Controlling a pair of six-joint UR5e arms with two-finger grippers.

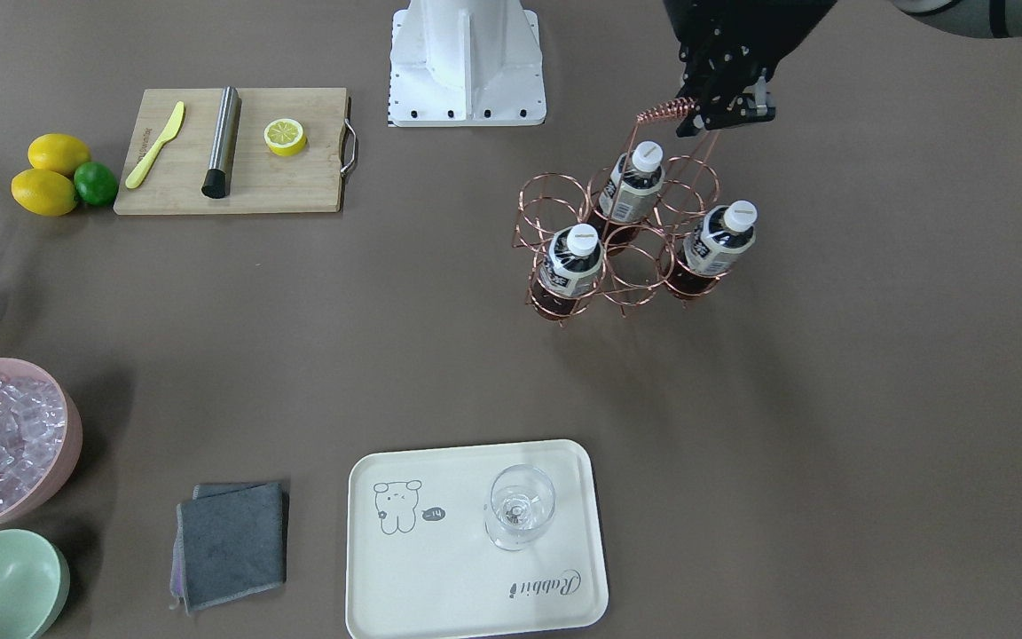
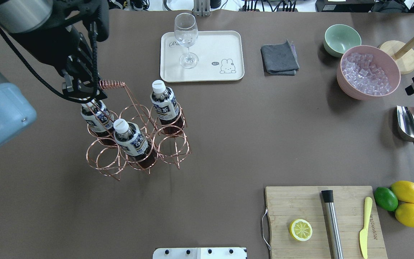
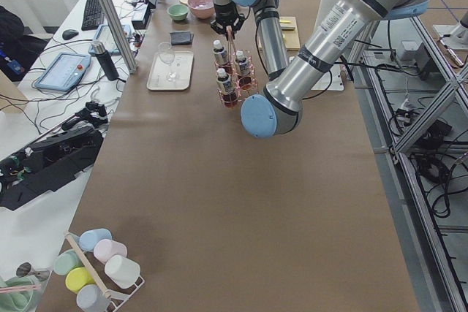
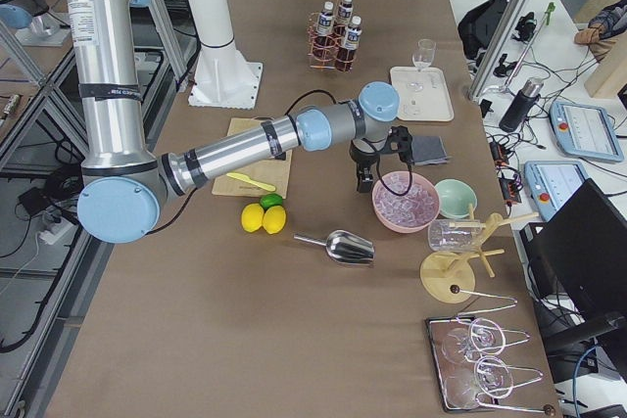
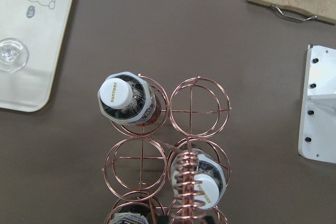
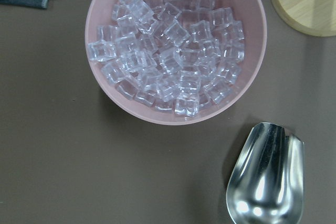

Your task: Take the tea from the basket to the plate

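Left gripper [image 1: 727,117], jaws closed on basket [image 1: 624,238] handle, 3 teas [image 1: 575,263] inside, right gripper [image 4: 364,184] jaws cannot tell

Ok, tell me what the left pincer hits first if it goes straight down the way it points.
Probably the worktop, met by the bottom of the copper wire basket: the left pincer already holds its coiled handle, with a tea bottle under it. Depth is unclear, so it might slip past.

The left gripper held a rose-gold wire basket of joined rings [image 2: 174,146] above the matte brown worktop, which carried a cream rectangular tray [image 2: 221,43], a folded grey cloth [image 2: 279,57], a pale green bowl [image 2: 341,39], a pink bowl of ice cubes [image 2: 347,88], a steel scoop [image 2: 412,124], a wooden cutting board [image 2: 300,201], two yellow lemons [image 2: 407,191] and a green lime [image 2: 385,198].
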